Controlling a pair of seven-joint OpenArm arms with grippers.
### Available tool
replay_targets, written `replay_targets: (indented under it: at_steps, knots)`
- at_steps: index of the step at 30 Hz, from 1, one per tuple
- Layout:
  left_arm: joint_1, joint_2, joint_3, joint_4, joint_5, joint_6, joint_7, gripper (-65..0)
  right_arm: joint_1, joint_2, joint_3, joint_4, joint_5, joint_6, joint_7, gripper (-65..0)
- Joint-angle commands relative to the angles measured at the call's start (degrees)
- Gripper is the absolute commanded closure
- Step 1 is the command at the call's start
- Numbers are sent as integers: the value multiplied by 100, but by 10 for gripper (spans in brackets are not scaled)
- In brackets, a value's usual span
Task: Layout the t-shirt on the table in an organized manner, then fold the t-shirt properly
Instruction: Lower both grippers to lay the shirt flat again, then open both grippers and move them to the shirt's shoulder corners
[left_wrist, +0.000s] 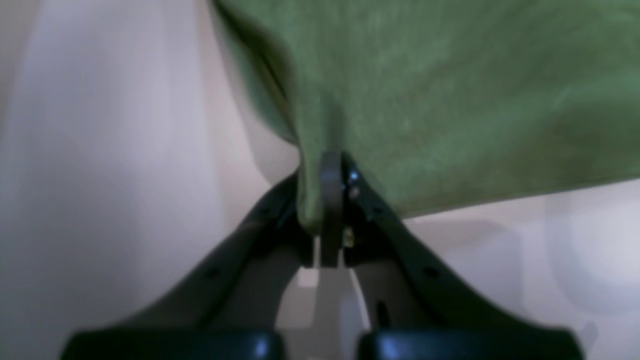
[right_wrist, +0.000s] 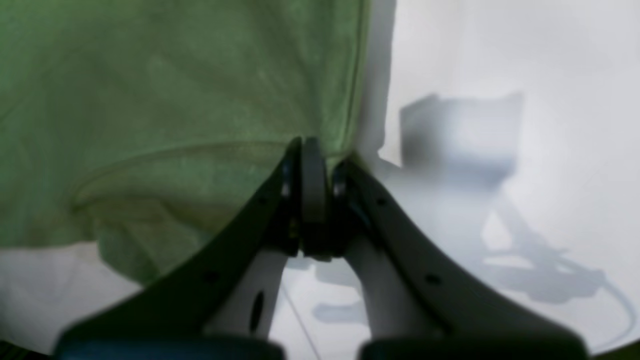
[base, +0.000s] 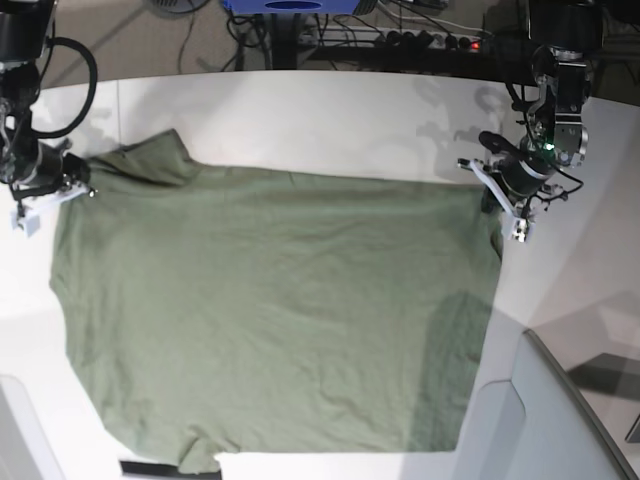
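The olive-green cotton t-shirt (base: 270, 310) lies spread on the matte white bench (base: 330, 120); left tool (left_wrist: 327, 200) and right tool (right_wrist: 312, 185), both clamped tight, pinch its opposite corners.

No legible text anywhere.

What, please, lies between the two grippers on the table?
In the base view, only the t-shirt stretches from right gripper to left gripper, each pinching it.

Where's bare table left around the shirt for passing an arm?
Bare table runs along the far edge beyond the t-shirt, plus a strip past its side below the left end effector. The middle is covered; both gripped corners are crowded.
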Motion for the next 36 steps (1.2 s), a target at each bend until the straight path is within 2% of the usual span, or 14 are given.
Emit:
replay_targets:
  at_steps: [1,14,17,18,20,21,23,25,26,28,30,32,34,36]
  knots:
    - [-83,-85,-44,82,-19,16,-119,0,68,96,36,67,41,16,63,0]
    - [-83,-76,-35,144,-19,16,-110,0,130,96,36,120,67,-1,28,-9]
    - [-92,-93,-44,153,-19,16,-101,0,271,96,44,120,67,-1,-174,-62]
    - [-100,-93,-53,153,-19,16,-101,-28,332,96,150,120,67,-1,-297,-99]
    - [-109,-93,-53,162,-19,16,-101,-219,394,79,537,164,67,8,-490,-138]
    - [-109,-93,-53,197,-19,16,-101,-319,402,79,695,260,67,25,-552,-140]
    - [-109,-93,-53,311,-19,16,-101,-477,411,79,923,515,67,43,-614,-140]
    - [-118,-93,-53,487,-19,16,-83,-589,402,79,1073,876,67,8,-640,-140]
    - [-127,-93,-53,592,-28,16,-83,-620,385,79,1134,1051,67,8,-658,-140]
    - [-136,-93,-62,812,-28,16,-75,-637,244,79,1161,1262,67,8,-658,-140]
    - [-127,-93,-123,1032,-63,16,-75,-624,174,79,1222,1430,67,8,-719,-140]
    - [-92,-41,-396,1252,-72,16,-66,-606,130,35,1442,1553,76,8,-1247,-141]
    - [-65,47,-668,1322,-72,16,-66,-581,130,-352,1794,1684,76,43,-1800,-141]
    - [40,74,-941,1313,-72,16,-66,-546,60,-809,2277,1957,67,60,-2099,-138]
